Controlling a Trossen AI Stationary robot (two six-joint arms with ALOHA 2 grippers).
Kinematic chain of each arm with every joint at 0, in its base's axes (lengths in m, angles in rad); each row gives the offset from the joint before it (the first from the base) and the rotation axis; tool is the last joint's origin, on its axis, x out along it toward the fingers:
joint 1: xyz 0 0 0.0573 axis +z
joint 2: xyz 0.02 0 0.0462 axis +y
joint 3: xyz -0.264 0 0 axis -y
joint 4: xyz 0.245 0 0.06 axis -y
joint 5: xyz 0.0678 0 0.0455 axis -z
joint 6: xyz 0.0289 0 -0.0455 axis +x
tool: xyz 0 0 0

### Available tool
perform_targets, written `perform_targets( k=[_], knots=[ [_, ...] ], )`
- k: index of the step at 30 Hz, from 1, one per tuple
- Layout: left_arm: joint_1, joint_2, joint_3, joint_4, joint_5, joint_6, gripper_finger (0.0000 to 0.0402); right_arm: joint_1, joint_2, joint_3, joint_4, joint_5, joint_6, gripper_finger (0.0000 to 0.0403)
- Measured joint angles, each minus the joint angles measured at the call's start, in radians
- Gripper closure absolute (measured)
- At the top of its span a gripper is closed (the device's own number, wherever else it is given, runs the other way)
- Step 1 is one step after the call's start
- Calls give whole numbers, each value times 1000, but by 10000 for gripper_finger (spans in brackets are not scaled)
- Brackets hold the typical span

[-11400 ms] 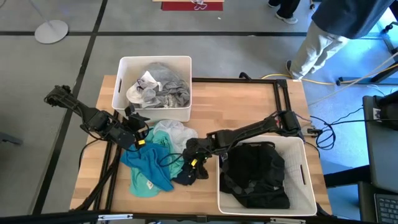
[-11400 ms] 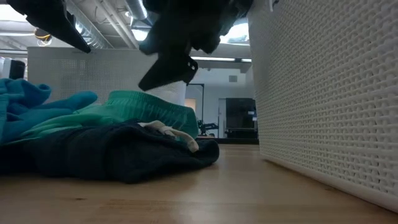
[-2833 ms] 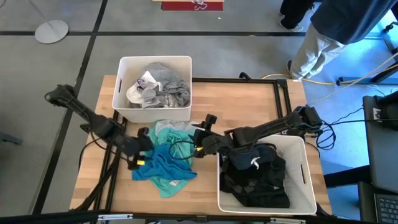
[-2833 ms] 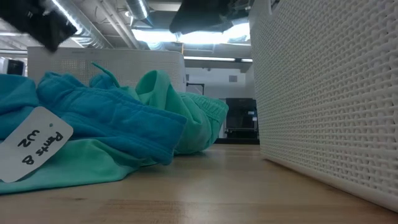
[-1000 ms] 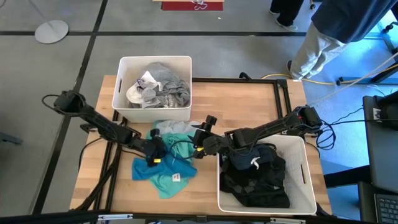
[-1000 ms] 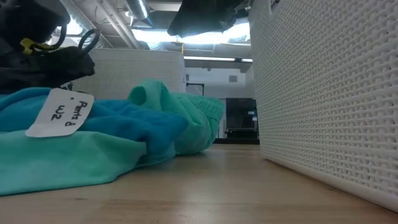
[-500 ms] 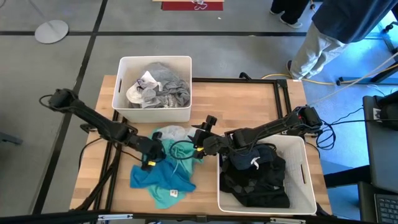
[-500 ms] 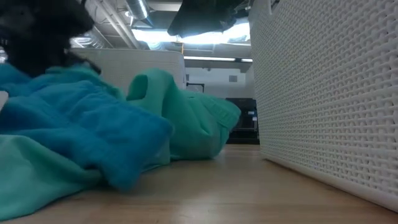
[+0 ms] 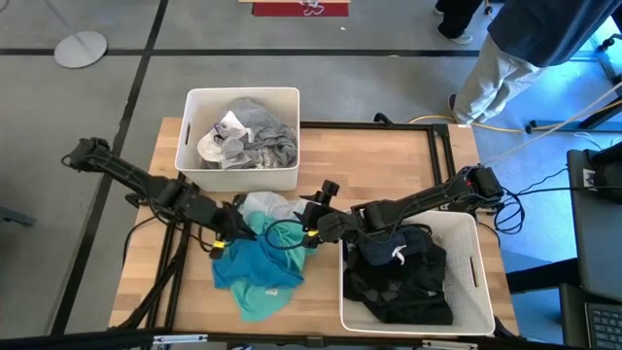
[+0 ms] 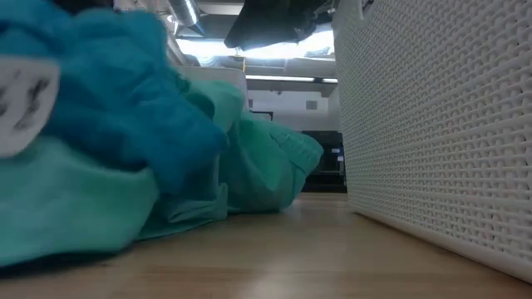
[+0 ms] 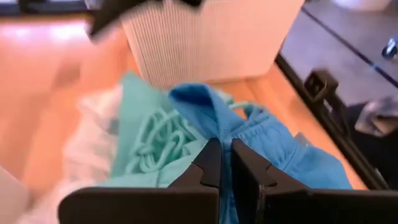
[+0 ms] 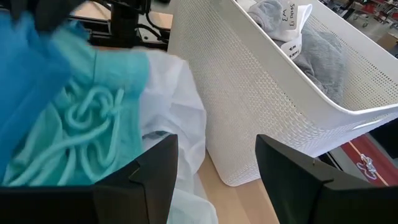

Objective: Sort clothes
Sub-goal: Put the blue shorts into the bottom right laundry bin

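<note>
A teal-blue garment [image 9: 255, 267] lies bunched at the table's middle, partly over a mint green garment [image 9: 283, 233] with a white tag and a looped drawstring [image 11: 158, 138]. A white garment [image 9: 260, 204] lies next to both. My left gripper [image 9: 224, 240] is shut on the teal-blue garment [image 11: 261, 134]. My right gripper [image 9: 309, 220] hangs open above the pile's right side and touches nothing [image 12: 214, 180]. My left gripper pinches a raised fold of the teal-blue garment [image 11: 219, 132] between its two fingers. The fingers slant down from the table's left. The held part is drawn up off the table. The rest hangs slack, and its lower end [image 9: 255, 297] lies on the table.
A white bin [image 9: 192, 156] with white and grey clothes stands at the far left. A larger white bin [image 9: 481, 282] with black clothes stands at the near right, its wall [image 10: 440, 124] close to the pile. Bare wood shows between the bins. A person stands beyond the far right corner.
My left gripper has moved a little toward the table's near edge and shut on the teal-blue garment. The garment's upper part has lifted and bunched together, while its lower end stays on the table. The mint green garment shows more.
</note>
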Motion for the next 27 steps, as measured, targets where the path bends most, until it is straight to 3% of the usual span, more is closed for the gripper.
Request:
perform_targets(
  k=[5,20,27],
  knots=[
    [0,-54,60,3,-48,71,398,0,0,0,0,0,0,187],
    [0,-153,261,-9,-322,292,392,0,0,0,0,0,22,187],
    [0,-171,280,-28,-308,299,393,-1,15,1,42,-46,18,187]
  ],
)
